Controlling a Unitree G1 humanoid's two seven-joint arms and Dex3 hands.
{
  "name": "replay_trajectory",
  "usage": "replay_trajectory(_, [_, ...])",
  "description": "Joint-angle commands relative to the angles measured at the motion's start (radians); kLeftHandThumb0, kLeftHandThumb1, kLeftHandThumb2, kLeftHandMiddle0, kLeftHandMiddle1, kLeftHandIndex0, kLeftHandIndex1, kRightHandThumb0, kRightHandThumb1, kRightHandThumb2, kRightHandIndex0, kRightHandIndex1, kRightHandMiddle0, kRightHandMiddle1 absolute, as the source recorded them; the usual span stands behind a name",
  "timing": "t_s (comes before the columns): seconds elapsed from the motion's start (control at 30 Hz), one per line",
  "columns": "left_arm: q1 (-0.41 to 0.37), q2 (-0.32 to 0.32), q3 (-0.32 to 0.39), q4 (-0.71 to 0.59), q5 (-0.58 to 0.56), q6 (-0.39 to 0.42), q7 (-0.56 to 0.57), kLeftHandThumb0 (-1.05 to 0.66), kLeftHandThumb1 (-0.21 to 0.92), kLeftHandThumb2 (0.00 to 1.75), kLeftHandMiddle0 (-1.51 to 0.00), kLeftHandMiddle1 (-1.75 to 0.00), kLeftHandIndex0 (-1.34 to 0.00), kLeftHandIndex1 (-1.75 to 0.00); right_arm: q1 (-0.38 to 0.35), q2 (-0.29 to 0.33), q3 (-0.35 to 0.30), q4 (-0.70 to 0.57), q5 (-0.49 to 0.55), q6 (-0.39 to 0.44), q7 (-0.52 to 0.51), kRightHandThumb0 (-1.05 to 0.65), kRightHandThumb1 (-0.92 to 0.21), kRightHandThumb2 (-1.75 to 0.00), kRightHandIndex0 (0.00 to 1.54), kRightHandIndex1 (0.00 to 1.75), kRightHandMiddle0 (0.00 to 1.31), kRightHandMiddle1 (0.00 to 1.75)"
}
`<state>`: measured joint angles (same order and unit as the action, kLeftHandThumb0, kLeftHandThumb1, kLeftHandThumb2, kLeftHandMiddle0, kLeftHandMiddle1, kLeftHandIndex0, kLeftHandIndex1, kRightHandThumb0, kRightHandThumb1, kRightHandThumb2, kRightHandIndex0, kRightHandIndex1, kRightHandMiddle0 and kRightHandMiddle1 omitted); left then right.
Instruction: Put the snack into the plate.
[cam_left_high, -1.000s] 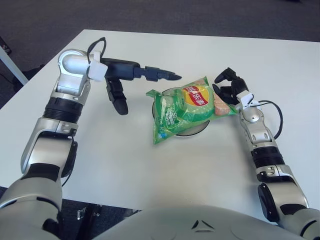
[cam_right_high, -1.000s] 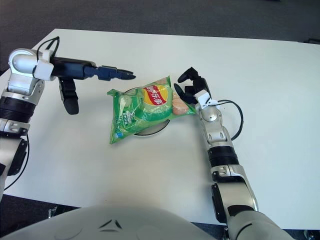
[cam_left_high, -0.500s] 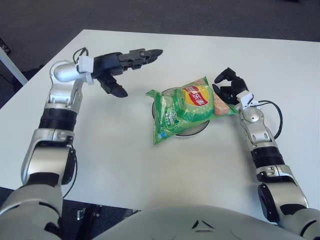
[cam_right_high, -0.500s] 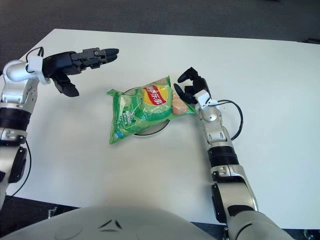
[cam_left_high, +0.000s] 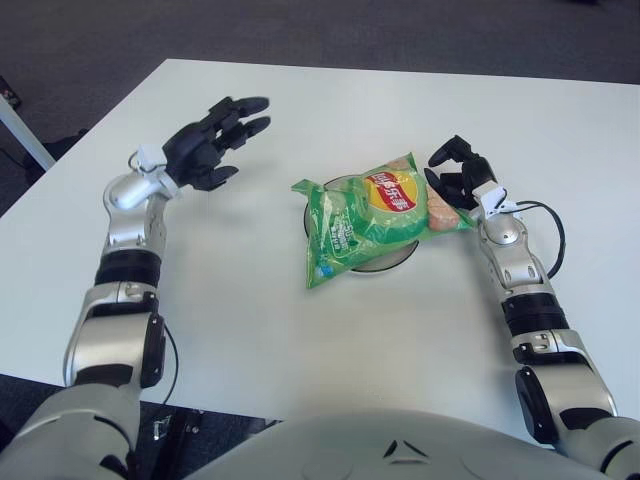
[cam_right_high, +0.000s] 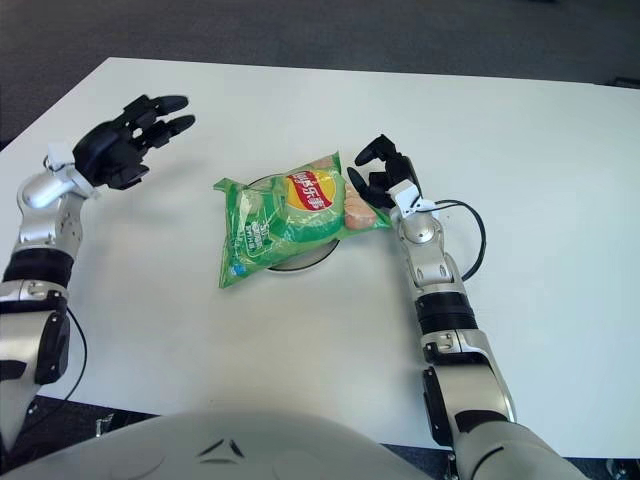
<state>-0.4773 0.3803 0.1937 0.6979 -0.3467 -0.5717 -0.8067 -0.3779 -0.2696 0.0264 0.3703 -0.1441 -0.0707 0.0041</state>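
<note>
The snack, a green chip bag (cam_left_high: 365, 220) with a red and yellow logo, lies across a small round plate (cam_left_high: 388, 264) in the middle of the white table, hiding most of it. My right hand (cam_left_high: 452, 176) is at the bag's right end, its dark fingers curled nearly shut at the bag's corner. My left hand (cam_left_high: 215, 142) is raised well to the left of the bag, apart from it. Its fingers are spread and it holds nothing.
The white table (cam_left_high: 300, 340) has its left edge and far-left corner close to my left arm, with dark floor beyond. A black cable (cam_left_high: 551, 236) loops from my right wrist over the table.
My left arm has drawn back to the left, away from the bag. Its hand turned from pointing towards the bag to fingers up and spread. The bag and my right hand have not moved.
</note>
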Motion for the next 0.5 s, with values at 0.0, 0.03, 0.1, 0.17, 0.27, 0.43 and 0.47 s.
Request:
replay_trajectory(0.0, [0.151,-0.103,0.026,-0.007,0.009,0.018,0.139,-0.65,0.65,0.77,-0.39,-1.05,-0.04,-1.28,0.072,0.004,0.019,0.061,-0.02,0.069,0.019,-0.37,-0.7,-0.83,1.19,1.75,0.32,1.75])
replay_trajectory(0.03, [0.156,-0.111,0.032,0.0,0.008,0.036,0.163,-0.61,0.63,0.82,-0.4,-1.13,-0.06,-1.33,0.072,0.003,0.018,0.062,-0.017,0.067,0.022,-0.37,-0.7,-0.83,1.19,1.75,0.32,1.75])
replay_trajectory(0.1, [0.162,-0.125,0.044,0.004,0.014,0.073,0.213,-0.52,0.68,0.78,-0.43,-1.28,-0.16,-1.48,0.072,-0.002,0.014,0.067,-0.012,0.061,0.029,-0.37,-0.7,-0.83,1.19,1.75,0.32,1.75])
replay_trajectory(0.17, [0.164,-0.142,0.05,0.006,0.03,0.084,0.264,-0.44,0.73,0.72,-0.44,-1.36,-0.23,-1.59,0.071,-0.007,0.012,0.074,-0.011,0.053,0.031,-0.37,-0.7,-0.83,1.19,1.75,0.32,1.75])
replay_trajectory(0.27, [0.144,-0.167,0.055,0.054,0.063,0.062,0.349,-0.15,0.46,1.1,-0.57,-1.57,-0.34,-1.69,0.068,-0.018,0.016,0.089,-0.023,0.038,0.028,-0.37,-0.7,-0.83,1.19,1.75,0.32,1.75])
replay_trajectory(0.43, [0.136,-0.176,0.045,0.076,0.115,0.051,0.446,-0.03,0.2,1.45,-0.71,-1.71,-0.49,-1.72,0.062,-0.028,0.017,0.107,-0.024,0.028,0.027,-0.37,-0.7,-0.83,1.19,1.75,0.32,1.75])
replay_trajectory(0.47, [0.146,-0.182,0.043,0.06,0.129,0.058,0.479,-0.02,0.14,1.51,-0.74,-1.73,-0.54,-1.71,0.062,-0.028,0.016,0.11,-0.021,0.026,0.027,-0.37,-0.7,-0.83,1.19,1.75,0.32,1.75])
